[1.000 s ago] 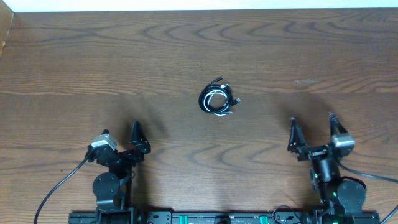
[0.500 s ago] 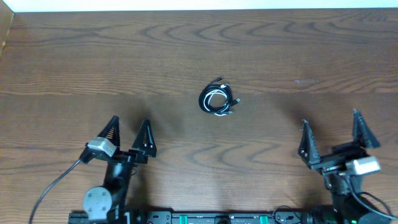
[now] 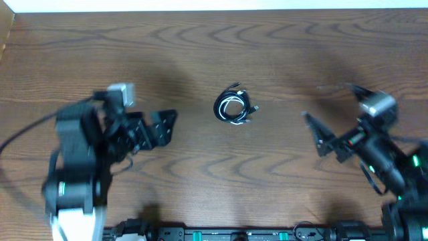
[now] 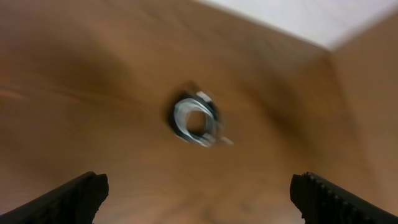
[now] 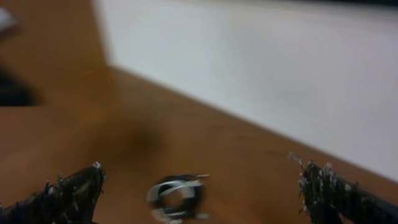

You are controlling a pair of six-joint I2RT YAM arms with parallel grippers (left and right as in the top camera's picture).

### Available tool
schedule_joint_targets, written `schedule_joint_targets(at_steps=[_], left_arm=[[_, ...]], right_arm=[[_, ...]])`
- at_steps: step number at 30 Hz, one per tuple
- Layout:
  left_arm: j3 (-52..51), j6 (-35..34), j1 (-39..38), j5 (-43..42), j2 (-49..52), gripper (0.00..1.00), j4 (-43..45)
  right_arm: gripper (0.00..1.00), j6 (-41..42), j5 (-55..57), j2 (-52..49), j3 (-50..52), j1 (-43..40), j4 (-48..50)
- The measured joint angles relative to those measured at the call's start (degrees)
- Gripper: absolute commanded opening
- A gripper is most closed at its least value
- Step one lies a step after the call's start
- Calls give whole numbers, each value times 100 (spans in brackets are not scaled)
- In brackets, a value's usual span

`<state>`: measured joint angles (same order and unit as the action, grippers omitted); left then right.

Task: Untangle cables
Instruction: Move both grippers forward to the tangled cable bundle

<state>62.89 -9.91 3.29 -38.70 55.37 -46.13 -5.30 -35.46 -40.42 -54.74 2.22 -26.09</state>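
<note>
Nothing undone yet — cables [image 3: 235, 107] sit in one tight coil, center of frame, white loop w/ black ones, on the surface [image 3: 214, 40]. Left tool [image 4: 199, 190] spread wide, empty; right tool [image 5: 202, 177] wide too, empty. Both well apart from the coil — whole job's ahead.

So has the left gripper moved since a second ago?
Yes. In the overhead view the left gripper has come up the frame and to the right, closer to the cables, which have not shifted. Its jaws stand open.
</note>
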Motion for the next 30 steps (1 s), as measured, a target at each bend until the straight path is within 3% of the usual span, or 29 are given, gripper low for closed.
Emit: schedule_joint_targets(at_steps=[3, 7, 12, 17, 22, 27, 30], left_arm=[[46, 101, 0, -658, 697, 99, 7], [48, 94, -26, -846, 1340, 99, -98], [382, -57, -501, 101, 1873, 99, -721], [1475, -367, -1093, 1495, 2573, 98, -1386], [1759, -1106, -1193, 2227, 3071, 98, -992], [1759, -1773, -1207, 2468, 3519, 98, -802], [1759, -1980, -1261, 2514, 3788, 98, -656]], right_arm=[[99, 109, -817, -470, 0, 0, 109], [99, 501, -1349, -901, -2, 26, 282], [99, 911, -1285, -1443, -369, 192, -111], [99, 1099, -273, -2369, -1722, 568, -1670], [99, 1244, 210, -3134, -2328, 892, -1956], [93, 1539, 118, -3676, -2323, 1189, -2170], [99, 1593, 92, -4006, -2310, 1473, -2111]])
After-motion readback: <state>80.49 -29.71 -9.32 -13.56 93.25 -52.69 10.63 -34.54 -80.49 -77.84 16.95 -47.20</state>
